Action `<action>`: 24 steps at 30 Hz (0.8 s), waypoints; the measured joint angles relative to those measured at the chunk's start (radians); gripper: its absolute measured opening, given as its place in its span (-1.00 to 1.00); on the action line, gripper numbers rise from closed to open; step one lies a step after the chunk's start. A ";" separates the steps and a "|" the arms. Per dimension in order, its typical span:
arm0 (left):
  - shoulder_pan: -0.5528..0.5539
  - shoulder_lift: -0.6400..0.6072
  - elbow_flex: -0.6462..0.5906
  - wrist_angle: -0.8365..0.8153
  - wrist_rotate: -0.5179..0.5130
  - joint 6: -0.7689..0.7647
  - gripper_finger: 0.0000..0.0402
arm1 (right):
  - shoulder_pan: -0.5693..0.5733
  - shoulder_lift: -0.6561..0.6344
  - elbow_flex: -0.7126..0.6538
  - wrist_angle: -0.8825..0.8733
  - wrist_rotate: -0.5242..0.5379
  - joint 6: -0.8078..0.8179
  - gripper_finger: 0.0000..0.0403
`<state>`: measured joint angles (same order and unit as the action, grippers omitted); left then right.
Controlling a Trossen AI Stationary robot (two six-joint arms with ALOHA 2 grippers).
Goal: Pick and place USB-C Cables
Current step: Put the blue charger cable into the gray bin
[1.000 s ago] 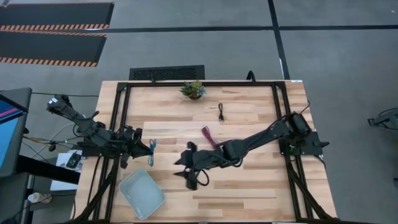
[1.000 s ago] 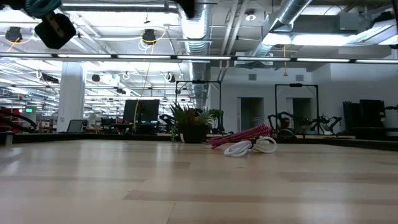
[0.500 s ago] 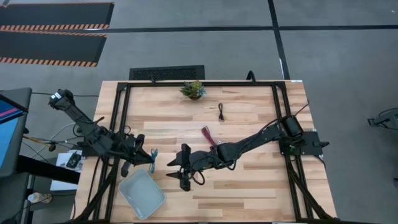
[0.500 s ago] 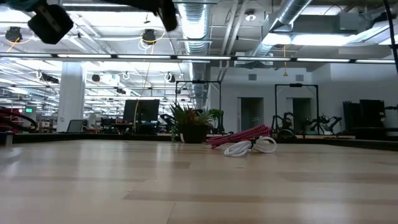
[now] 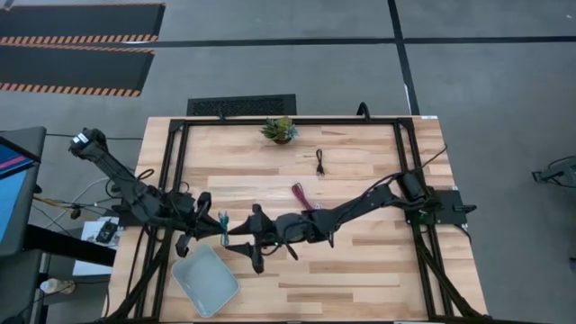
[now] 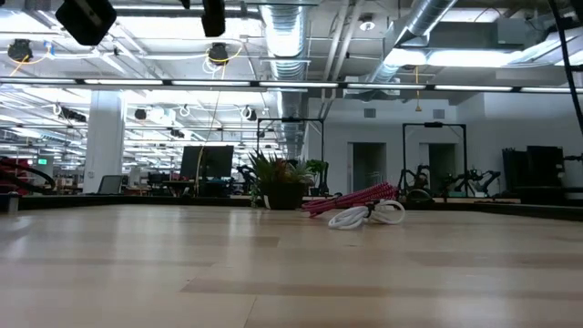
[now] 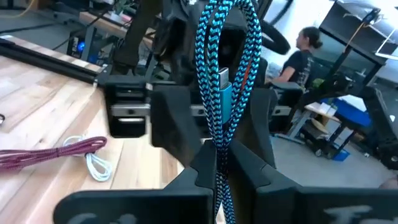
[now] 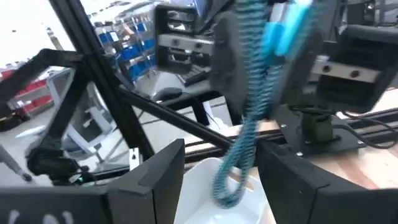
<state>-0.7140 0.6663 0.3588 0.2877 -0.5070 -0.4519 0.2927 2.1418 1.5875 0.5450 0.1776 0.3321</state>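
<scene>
My left gripper (image 5: 214,225) is shut on the teal cable (image 5: 222,227), a folded braided bundle held above the table near the tray's far corner. My right gripper (image 5: 245,241) faces it from the table's right, open. In the right wrist view its fingers (image 8: 155,171) stand on either side of the teal cable (image 8: 249,124), which hangs a little beyond them; I see no touch. The dark red cable (image 5: 301,196) lies mid-table, with the white cable (image 6: 369,215) lying beside it. The black cable (image 5: 320,162) lies farther back. My left gripper pinches the teal cable between its two fingers around the middle of the folded bundle (image 7: 219,163), several strands together. The bundle reaches out past the fingertips, its connector (image 7: 224,87) midway and its looped end (image 7: 227,12) farthest out. It is lifted clear and hangs over the tray.
A pale blue tray (image 5: 205,281) sits at the near left of the table, under the hanging cable. A small potted plant (image 5: 280,129) stands at the far edge. A black frame (image 5: 175,171) runs around the table top. People and desks show in the room behind.
My right gripper has moved toward the table's left, closing in on the left gripper and the teal cable, and has stayed open. My left gripper has shifted a little toward the near edge, carrying the cable with it.
</scene>
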 joint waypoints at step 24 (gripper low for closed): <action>-0.024 0.187 -0.002 0.216 -0.018 0.048 -1.00 | -0.003 0.027 0.005 -0.010 -0.022 0.025 -0.74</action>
<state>-0.7375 0.8536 0.3573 0.5037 -0.5251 -0.4038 0.2893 2.1685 1.5925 0.5349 0.1551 0.3573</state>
